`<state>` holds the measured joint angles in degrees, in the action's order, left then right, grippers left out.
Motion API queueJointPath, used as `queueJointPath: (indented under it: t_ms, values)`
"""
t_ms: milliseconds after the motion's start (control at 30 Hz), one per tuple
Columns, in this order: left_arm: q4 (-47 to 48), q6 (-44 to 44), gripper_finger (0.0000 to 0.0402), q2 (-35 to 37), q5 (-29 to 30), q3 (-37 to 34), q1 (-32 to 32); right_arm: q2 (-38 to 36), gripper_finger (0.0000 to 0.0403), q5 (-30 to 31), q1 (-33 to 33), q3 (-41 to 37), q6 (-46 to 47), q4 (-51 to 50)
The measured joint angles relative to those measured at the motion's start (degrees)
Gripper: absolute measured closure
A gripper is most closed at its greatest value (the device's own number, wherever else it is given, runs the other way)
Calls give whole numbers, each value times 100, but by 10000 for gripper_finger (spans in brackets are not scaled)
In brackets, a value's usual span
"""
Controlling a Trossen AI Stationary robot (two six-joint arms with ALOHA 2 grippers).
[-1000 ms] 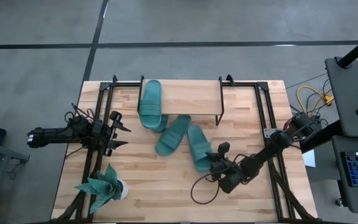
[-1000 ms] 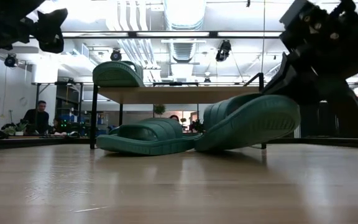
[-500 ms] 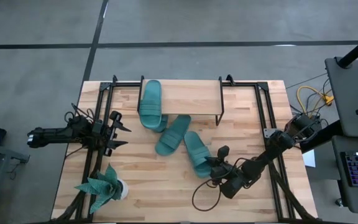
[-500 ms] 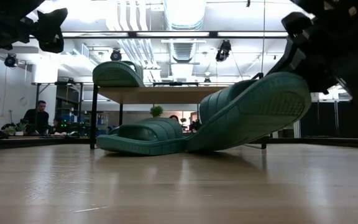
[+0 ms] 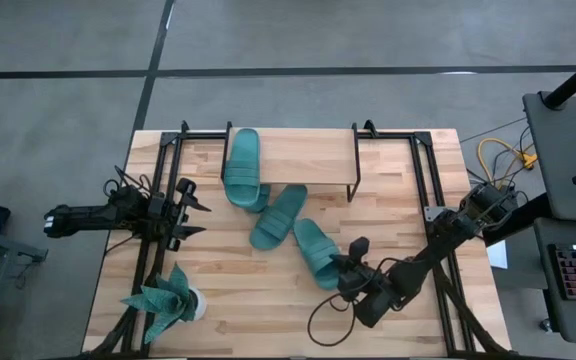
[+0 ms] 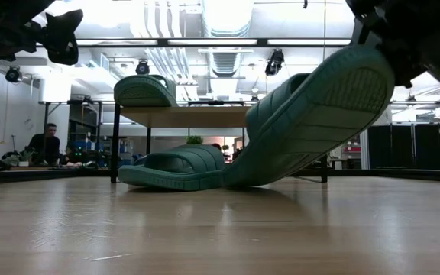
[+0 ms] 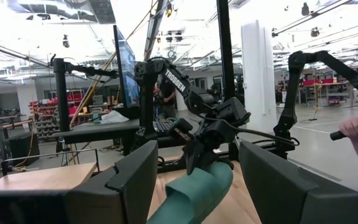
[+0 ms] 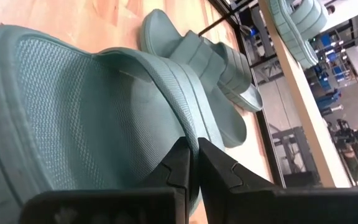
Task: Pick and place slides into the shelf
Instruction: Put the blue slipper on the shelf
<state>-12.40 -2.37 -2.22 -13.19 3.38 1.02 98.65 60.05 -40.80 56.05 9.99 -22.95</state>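
One teal slide (image 5: pixel 243 165) lies on the shelf's wood top (image 5: pixel 308 160), at its left end. A second slide (image 6: pixel 176 168) rests flat on the table before the shelf. A third slide (image 5: pixel 313 252) is tilted, its toe end (image 6: pixel 334 92) raised and its heel end (image 6: pixel 231 179) on the table beside the second slide. My right gripper (image 8: pixel 191 158) is shut on it at its near right side. My left gripper (image 7: pixel 197 180) waits open at the table's left, well clear of the slides. My right gripper pinches the edge of the third slide's strap between its two fingers. The fingers come slanting down from the table's near right. The slide tilts steeply with its toe end up, and its heel end stays on the table.
A teal plant in a white pot (image 5: pixel 171 300) stands near the front left corner. Black frames (image 5: pixel 423 190) run along both sides of the table. A loose cable loop (image 5: pixel 323 320) lies near the right arm. People are in the room beyond (image 6: pixel 50 141).
My right gripper has risen and drawn a little toward the table's near edge, staying shut. The held slide's toe end has lifted higher, so the slide now tilts steeply. It has also swung slantwise, while its heel end stays down beside the second slide.
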Motion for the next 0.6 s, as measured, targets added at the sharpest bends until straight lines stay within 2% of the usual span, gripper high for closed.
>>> queueJointPath:
  t_ms: [167, 600]
  values:
    - [0, 0, 191, 0, 0, 0, 0, 0, 390, 0, -64, 178, 402, -572]
    - [-1, 0, 191, 0, 0, -2, 1, -2, 390, 0, -276, 325, 412, -724]
